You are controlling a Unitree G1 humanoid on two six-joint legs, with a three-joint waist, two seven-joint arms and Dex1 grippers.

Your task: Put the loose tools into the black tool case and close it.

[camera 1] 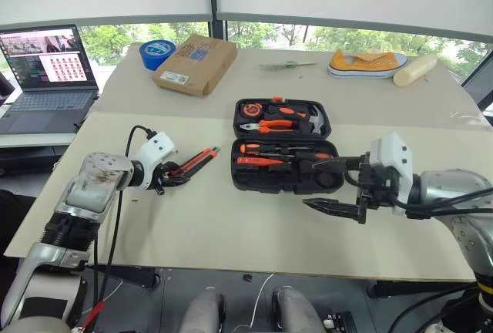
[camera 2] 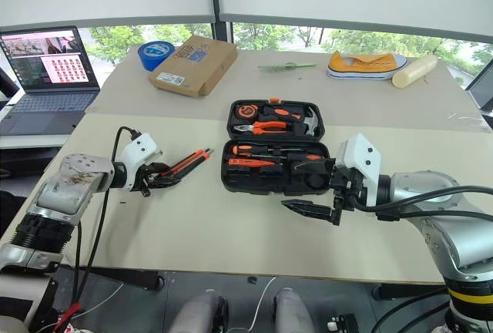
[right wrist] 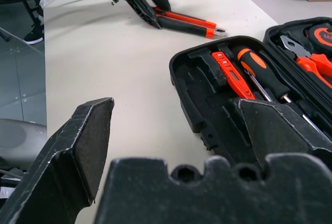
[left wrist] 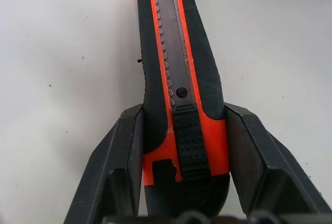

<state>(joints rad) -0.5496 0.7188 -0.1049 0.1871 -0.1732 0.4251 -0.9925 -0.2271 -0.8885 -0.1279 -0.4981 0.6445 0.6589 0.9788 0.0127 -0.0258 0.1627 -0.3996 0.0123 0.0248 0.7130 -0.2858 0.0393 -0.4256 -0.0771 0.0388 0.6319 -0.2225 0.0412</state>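
The left gripper [left wrist: 179,167] has its two black fingers drawn in against the butt end of the utility knife [camera 1: 196,161], one pad on each flank, so the knife sits squarely between the jaws with its blade end running straight out ahead of them over the table [camera 1: 231,233]. I'd call that a grip on the knife, though it looks to be lying on the surface, not lifted. The black tool case [camera 1: 281,148] lies open off beyond the knife's tip, with screwdrivers and other orange-handled tools already seated in its slots. The right gripper [camera 1: 333,186] hangs with its jaws spread wide and nothing between them; one finger is over the near corner of the case, the other over bare table in front of it. By my reckoning the knife is the last loose tool in sight; it wants carrying into a free slot, then the lid shutting.
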